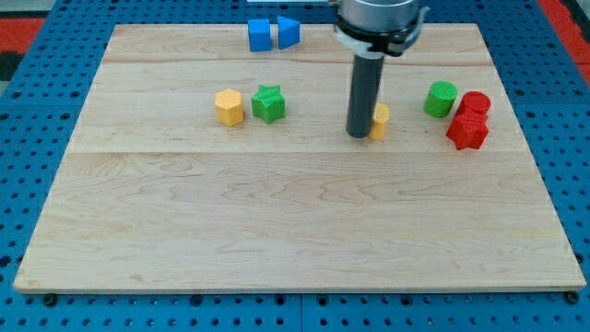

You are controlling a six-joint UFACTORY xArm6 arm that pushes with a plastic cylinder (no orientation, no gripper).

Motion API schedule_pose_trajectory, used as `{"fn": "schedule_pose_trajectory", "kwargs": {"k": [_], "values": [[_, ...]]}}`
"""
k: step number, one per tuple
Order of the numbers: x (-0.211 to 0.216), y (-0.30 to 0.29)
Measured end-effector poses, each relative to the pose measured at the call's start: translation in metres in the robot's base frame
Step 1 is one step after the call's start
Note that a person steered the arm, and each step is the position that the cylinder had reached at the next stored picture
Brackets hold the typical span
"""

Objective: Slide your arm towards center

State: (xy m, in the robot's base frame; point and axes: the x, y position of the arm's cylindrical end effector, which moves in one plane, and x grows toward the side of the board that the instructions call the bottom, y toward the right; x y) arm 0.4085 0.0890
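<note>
Upright, my tip point(359, 135) ends a dark rod standing vertical, touching the yellow block point(380, 121) on its view-left side; no fingers exist.

A single camera looks down at a slant on the wooden board point(295, 231) from beyond its near long edge, facing the far edge. It stands close enough that the board nearly fills the view, with blue pegboard point(37, 138) framing it.
</note>
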Motion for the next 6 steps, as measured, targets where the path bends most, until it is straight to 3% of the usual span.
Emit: {"fn": "schedule_pose_trajectory", "kwargs": {"k": [3,5,6], "values": [[-0.007,0.047],[0.006,-0.033],[0.014,-0.103]]}}
